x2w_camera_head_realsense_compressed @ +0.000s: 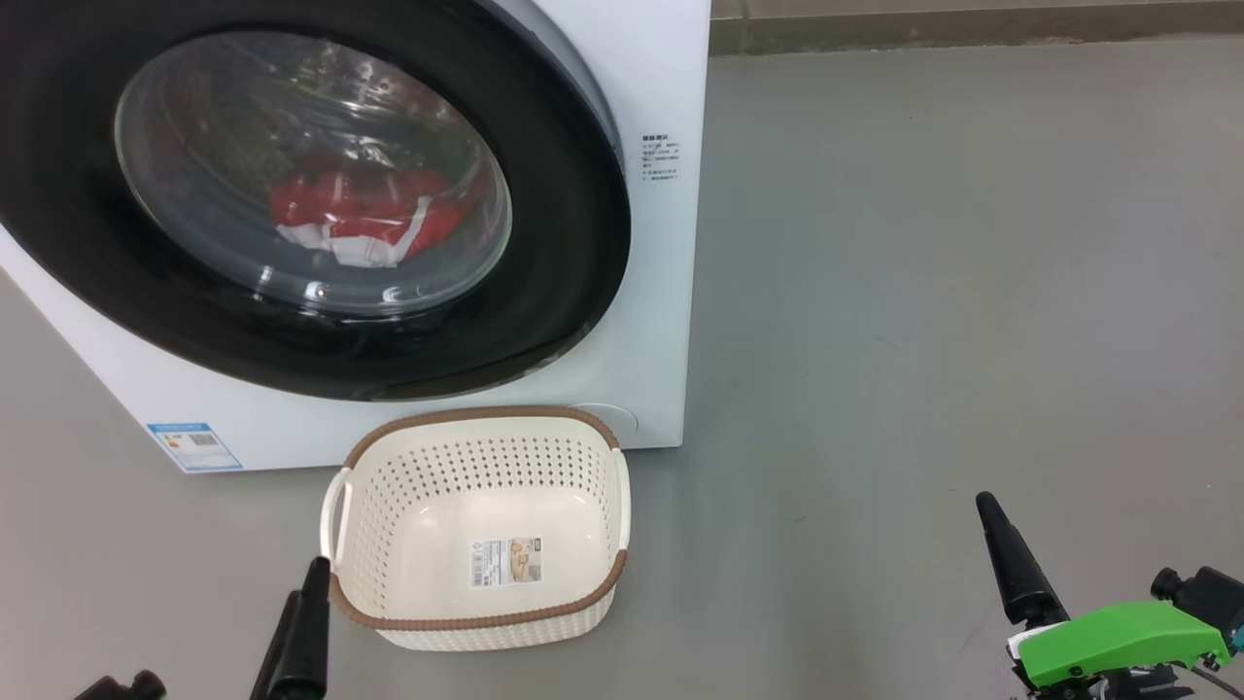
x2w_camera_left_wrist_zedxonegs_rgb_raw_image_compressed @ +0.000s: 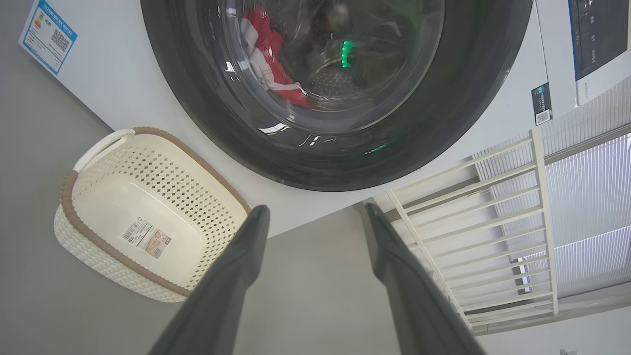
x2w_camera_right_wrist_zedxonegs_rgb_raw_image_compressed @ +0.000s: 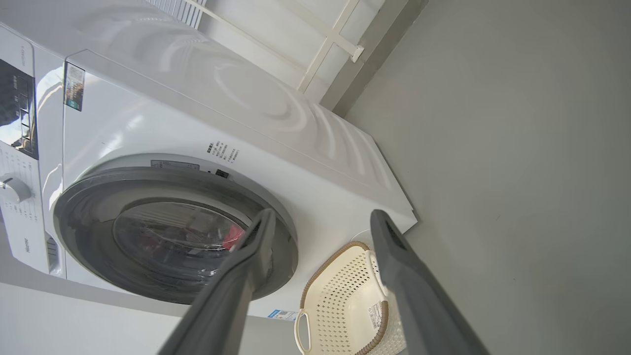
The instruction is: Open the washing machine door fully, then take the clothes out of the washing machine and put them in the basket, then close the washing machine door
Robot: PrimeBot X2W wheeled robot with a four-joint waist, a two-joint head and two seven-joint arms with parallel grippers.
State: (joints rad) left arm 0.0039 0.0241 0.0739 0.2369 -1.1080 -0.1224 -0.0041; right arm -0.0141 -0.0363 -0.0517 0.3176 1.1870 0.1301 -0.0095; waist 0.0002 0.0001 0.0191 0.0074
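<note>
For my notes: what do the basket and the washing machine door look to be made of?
The basket looks like moulded plastic: cream-white, matte, regular rows of holes, brown woven-look rim. The washing machine door has a glossy black rim, probably plastic, around a clear bulging window, likely glass given its sharp reflections.

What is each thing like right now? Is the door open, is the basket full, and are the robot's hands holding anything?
washing machine door: shut.
clothes: inside the washing machine, seen through the door.
basket: upright on the floor, empty.
left gripper: open, holding nothing.
right gripper: open, holding nothing.
</note>
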